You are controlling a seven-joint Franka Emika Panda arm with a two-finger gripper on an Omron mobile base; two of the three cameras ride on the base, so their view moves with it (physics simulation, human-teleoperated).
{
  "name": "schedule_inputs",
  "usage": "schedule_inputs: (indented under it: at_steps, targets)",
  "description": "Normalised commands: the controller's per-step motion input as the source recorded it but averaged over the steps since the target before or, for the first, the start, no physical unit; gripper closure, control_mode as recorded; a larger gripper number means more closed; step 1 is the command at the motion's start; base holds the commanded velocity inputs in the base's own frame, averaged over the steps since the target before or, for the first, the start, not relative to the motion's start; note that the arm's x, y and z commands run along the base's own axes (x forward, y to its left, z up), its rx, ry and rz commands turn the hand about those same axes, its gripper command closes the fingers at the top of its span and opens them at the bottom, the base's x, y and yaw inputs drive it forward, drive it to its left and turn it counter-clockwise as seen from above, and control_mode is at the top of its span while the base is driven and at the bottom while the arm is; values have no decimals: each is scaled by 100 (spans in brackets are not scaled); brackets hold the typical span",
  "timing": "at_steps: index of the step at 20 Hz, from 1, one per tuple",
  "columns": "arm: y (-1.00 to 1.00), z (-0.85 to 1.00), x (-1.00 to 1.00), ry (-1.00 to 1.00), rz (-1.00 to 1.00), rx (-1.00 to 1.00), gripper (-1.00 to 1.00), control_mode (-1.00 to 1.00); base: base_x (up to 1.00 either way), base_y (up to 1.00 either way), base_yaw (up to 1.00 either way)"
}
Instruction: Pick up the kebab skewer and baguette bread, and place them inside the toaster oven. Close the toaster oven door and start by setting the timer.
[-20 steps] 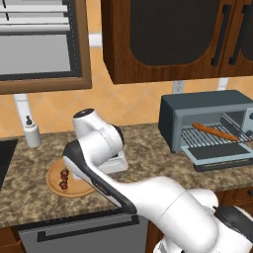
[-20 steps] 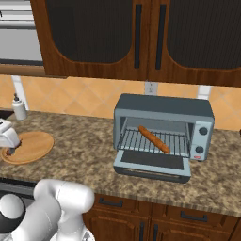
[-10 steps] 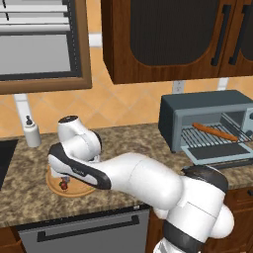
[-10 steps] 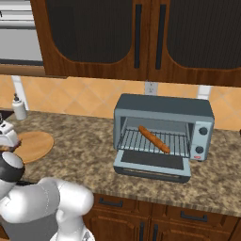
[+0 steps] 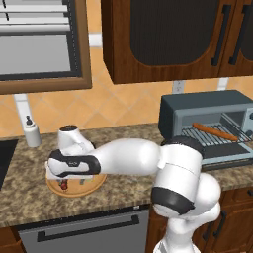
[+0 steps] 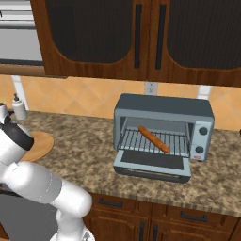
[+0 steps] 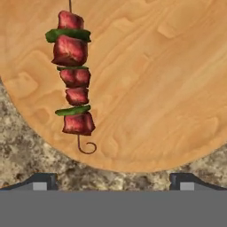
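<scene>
Dark wood wall cupboards [image 6: 141, 37] run along the top of the right base view; orange tiled wall below them. A window with blinds [image 5: 34, 44] sits upper left of the left base view, cut off by the frame edge.

Speckled brown stone countertop [image 6: 84, 150] spans the middle, with wood doors under it.

Toaster oven [image 6: 162, 127] at centre right of the right base view, boxy blue-grey. Its door [image 6: 153, 164] lies folded down flat. Baguette [image 6: 153, 139] lies slantwise on the wire rack inside. In the left base view the oven is cut off at the right edge.

White arm [image 5: 143, 158] reaches to the left of the left base view and hides much of the round wooden board [image 5: 94, 182] beneath its hand.

Kebab skewer [image 7: 73, 84] lies on the board, upper left of the hand view, top end cut off; red chunks and green slices, a curled hook at the near end. In the left base view only a red speck of it peeks out.

Small white bottle [image 5: 32, 132] by the wall, left.

Fingers [image 7: 113, 181] spread wide, holding nothing, tips at the bottom of the hand view over the board's edge.
</scene>
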Motion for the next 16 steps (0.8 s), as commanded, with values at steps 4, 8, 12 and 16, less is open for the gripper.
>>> schedule_inputs:
  at_steps: [4,8,12,16]
  targets:
    - [53,-43,42,0,0,0,-100,-100,0,0,0]
    - [36,-22,38,0,0,0,-100,-100,0,0,0]
    - [19,-15,27,0,0,0,-100,-100,0,0,0]
    - [19,-1,24,0,0,0,-100,-100,0,0,0]
